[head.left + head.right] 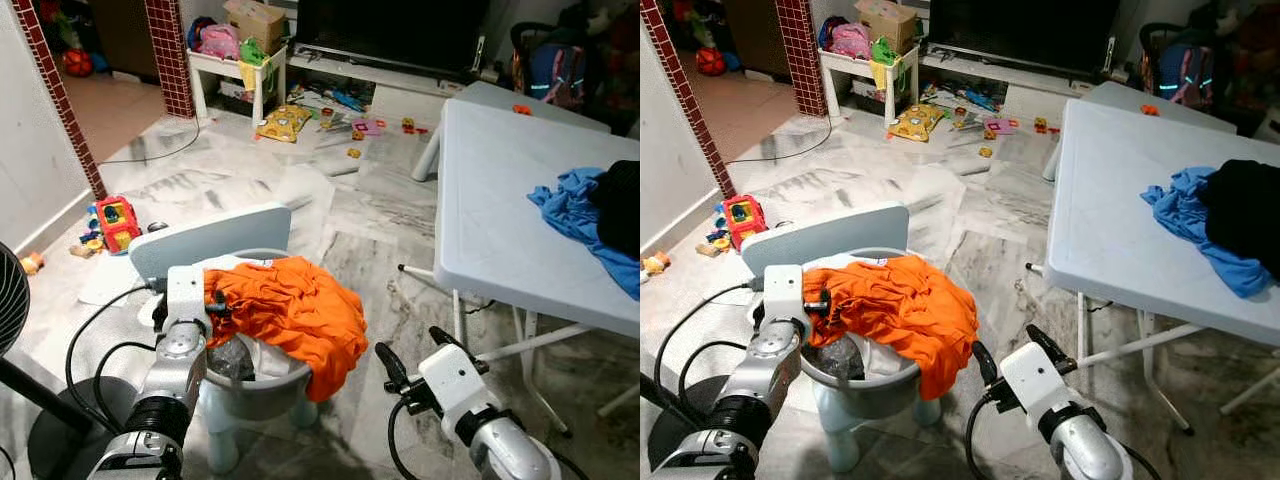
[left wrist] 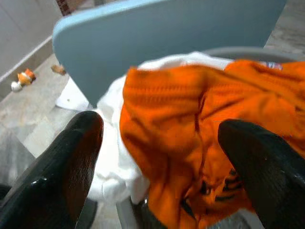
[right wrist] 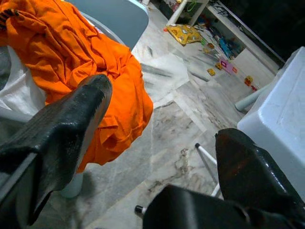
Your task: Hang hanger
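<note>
An orange garment [image 1: 295,315] is heaped in a grey basin [image 1: 262,392] and spills over its front rim; white cloth [image 2: 112,157] lies under it. The basin sits on a small pale blue chair [image 1: 212,240]. My left gripper [image 1: 216,304] is at the garment's left edge, open, with its fingers [image 2: 78,157] spread either side of the orange cloth. My right gripper [image 1: 415,352] hovers low to the right of the basin, open and holding nothing, about a hand's width from the hanging cloth. I can make out no hanger.
A white folding table [image 1: 500,210] stands at the right with blue cloth [image 1: 575,215] and black cloth [image 1: 622,205] on it. A fan [image 1: 10,300] is at the left. Toys [image 1: 115,222] litter the marble floor, and a low shelf [image 1: 235,65] stands at the back.
</note>
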{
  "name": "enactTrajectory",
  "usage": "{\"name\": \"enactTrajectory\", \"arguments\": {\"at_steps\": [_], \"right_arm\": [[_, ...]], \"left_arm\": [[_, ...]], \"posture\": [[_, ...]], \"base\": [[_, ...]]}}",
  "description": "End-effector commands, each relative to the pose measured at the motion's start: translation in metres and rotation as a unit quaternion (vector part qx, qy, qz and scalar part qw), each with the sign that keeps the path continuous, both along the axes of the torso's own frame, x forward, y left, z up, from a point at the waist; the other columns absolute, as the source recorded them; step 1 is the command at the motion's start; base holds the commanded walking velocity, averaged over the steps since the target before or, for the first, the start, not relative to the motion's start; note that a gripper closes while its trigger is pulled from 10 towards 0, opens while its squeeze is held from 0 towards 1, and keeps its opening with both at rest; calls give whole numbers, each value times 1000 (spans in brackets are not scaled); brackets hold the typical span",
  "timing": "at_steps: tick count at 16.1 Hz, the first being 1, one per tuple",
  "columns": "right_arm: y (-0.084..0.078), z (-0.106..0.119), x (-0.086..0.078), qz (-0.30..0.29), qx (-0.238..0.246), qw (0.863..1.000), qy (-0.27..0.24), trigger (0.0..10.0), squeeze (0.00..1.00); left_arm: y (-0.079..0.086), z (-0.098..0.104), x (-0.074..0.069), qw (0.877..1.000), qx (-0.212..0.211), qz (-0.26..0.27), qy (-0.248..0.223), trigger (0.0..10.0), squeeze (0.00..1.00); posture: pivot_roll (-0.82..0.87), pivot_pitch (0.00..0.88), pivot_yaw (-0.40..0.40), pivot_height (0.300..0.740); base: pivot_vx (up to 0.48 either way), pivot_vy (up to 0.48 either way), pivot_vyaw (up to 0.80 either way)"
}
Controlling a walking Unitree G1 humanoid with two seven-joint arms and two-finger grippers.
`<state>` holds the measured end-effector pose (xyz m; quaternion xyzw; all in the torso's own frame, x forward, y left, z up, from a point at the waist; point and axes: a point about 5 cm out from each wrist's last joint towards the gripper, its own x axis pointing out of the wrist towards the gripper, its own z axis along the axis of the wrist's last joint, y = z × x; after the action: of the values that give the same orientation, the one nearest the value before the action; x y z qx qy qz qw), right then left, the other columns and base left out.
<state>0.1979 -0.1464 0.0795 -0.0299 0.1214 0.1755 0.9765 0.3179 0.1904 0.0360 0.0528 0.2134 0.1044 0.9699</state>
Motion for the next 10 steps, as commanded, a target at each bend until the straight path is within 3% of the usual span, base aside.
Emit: {"name": "enactTrajectory", "arguments": {"at_steps": [1,4,6,8,10], "right_arm": [[-5,6,-1,-3,-4,1000,-5,10000,0],[-7,13,-4,-10,4,1000,-11,10000,0],[-14,20,-2,-26,4,999,-26,10000,0],[-25,32,3,-58,3,997,-56,10000,0],[-33,40,7,-81,10,994,-72,10000,0]], "left_arm": [[-3,4,5,1000,-9,1,-9,10000,0],[-17,13,8,998,-7,-38,-47,10000,0],[-37,22,-5,990,-27,-106,-84,10000,0],[-56,43,-30,965,-35,-216,-143,10000,0],[-63,57,-45,943,-27,-275,-184,10000,0]], "posture": [[43,0,-155,740],[42,0,-160,740],[59,0,-160,740],[79,0,-161,740],[101,0,-158,740]], "base": [[0,0,0],[0,0,0],[0,0,0],[0,0,0],[0,0,0]]}}
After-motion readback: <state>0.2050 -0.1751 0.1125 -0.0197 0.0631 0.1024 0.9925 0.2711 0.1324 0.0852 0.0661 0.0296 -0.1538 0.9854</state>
